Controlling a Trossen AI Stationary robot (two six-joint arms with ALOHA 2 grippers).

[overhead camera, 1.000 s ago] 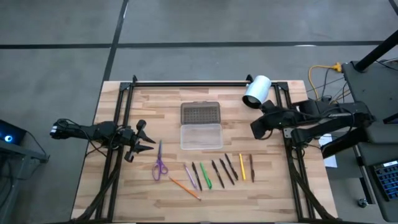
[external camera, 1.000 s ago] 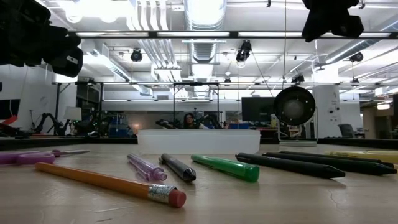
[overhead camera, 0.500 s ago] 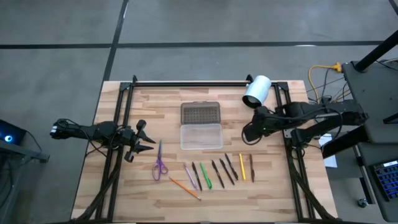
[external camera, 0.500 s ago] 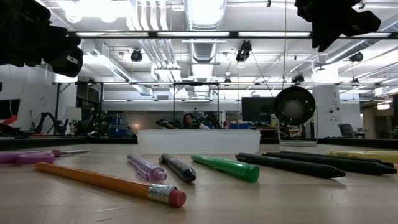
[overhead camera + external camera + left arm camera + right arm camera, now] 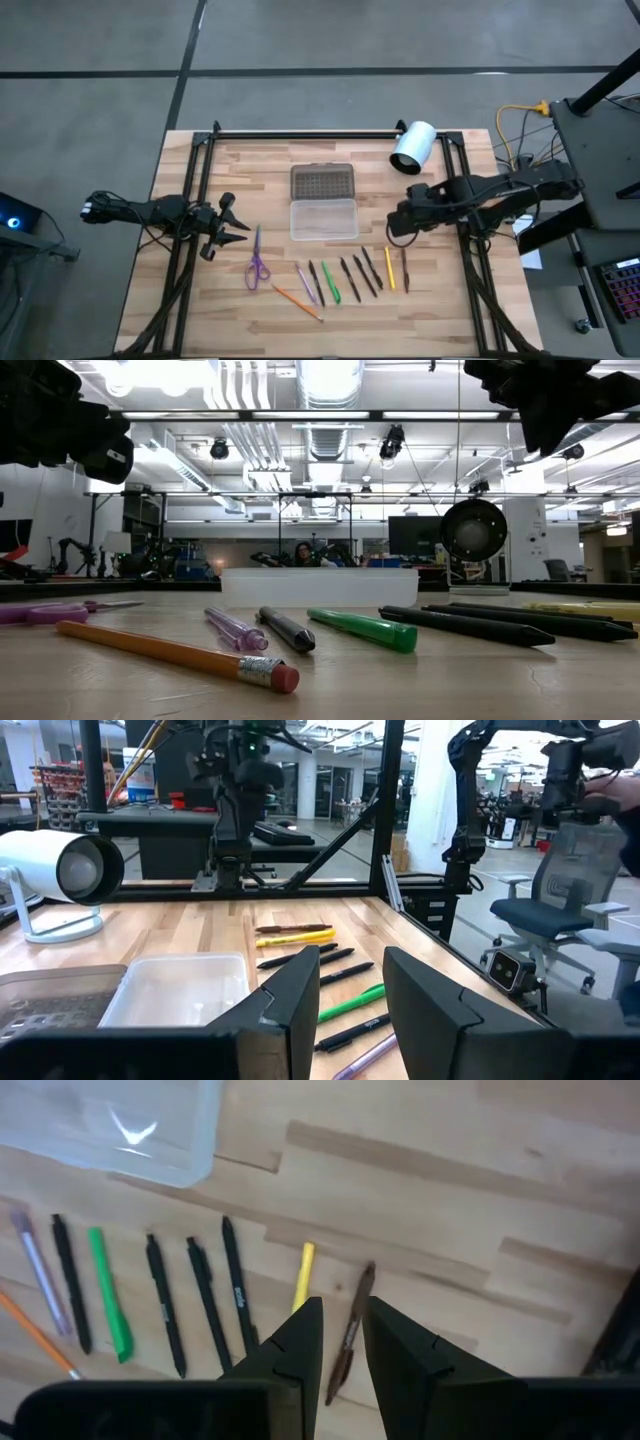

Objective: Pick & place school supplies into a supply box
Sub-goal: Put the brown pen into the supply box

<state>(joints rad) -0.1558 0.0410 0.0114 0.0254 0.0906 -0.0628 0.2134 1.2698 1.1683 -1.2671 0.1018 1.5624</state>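
Note:
The pens and pencils lie in a row on the table's near half: an orange pencil [image 5: 297, 301], a pink pen [image 5: 306, 284], a green pen [image 5: 330, 282], several black pens [image 5: 362, 275], a yellow pen [image 5: 389, 268] and a brown pen [image 5: 405, 269]. Purple-handled scissors [image 5: 257, 262] lie left of them. The clear supply box [image 5: 323, 218] sits at mid-table with its dotted lid [image 5: 322, 182] folded out behind. My right gripper [image 5: 395, 228], open, hovers above the brown pen [image 5: 352, 1335] and yellow pen [image 5: 302, 1280], pointing down. My left gripper [image 5: 235, 228], open, waits left of the scissors.
A white cylinder on a stand [image 5: 412, 147] sits at the far right of the table, behind my right arm. Black frame rails [image 5: 300, 133] run along the far edge and both sides. Bare wood shows between the box and the pen row.
My right gripper has moved from near the white cylinder toward the table's near edge and a little left, tipping its fingers downward over the right end of the pen row. Nothing on the table has moved.

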